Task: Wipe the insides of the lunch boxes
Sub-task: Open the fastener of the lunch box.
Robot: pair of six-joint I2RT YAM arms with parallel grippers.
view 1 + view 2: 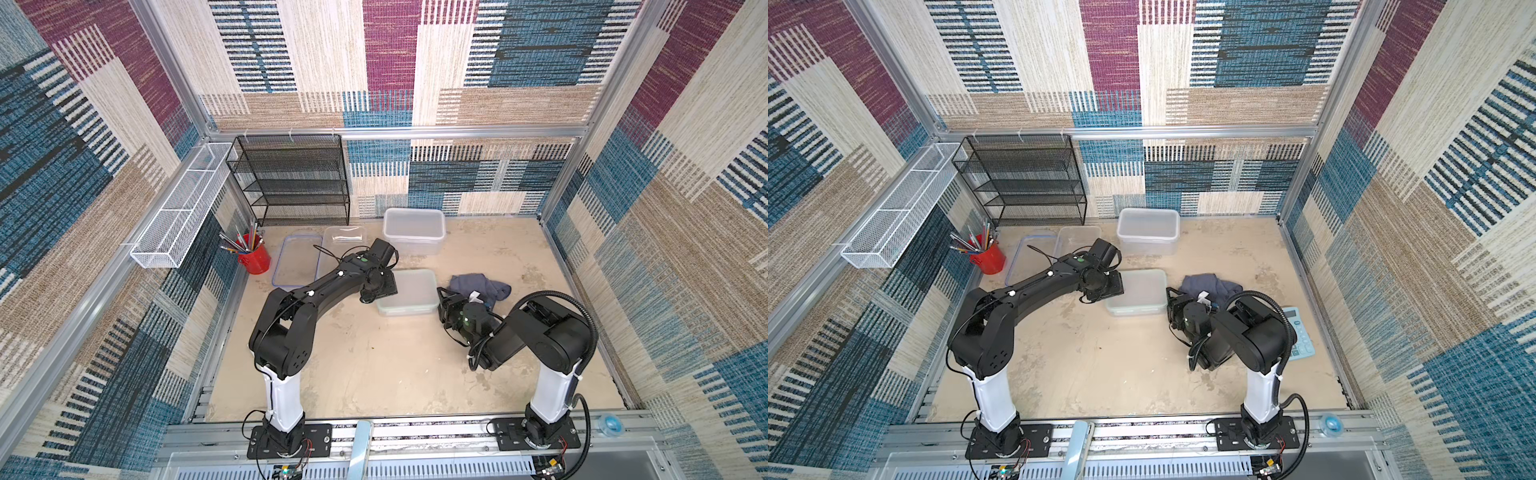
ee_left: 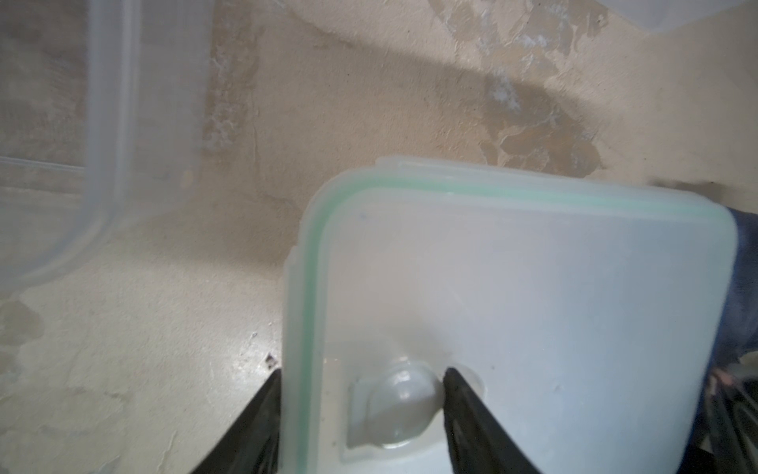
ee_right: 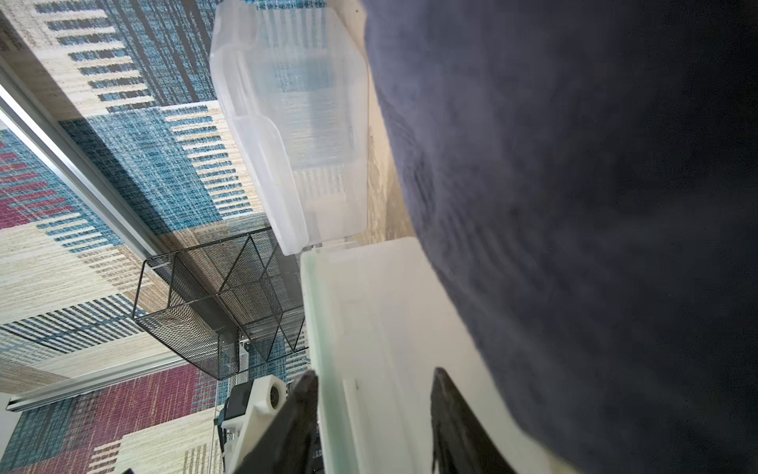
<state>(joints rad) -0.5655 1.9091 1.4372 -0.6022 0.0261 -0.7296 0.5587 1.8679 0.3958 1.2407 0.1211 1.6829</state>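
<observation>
Where left arm (image 1: 324,282) crosses, clear tub (image 1: 345,235) partly hidden.

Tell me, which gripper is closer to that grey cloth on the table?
Right. The right gripper sits just beside the grey cloth; the left gripper is on the far side of the green-rimmed box from it.

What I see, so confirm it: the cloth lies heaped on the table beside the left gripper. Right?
Not quite: wrong arm. The cloth lies heaped on the table beside the right gripper, not the left gripper, which is across the green-rimmed piece from it. Both top views show this.
</observation>
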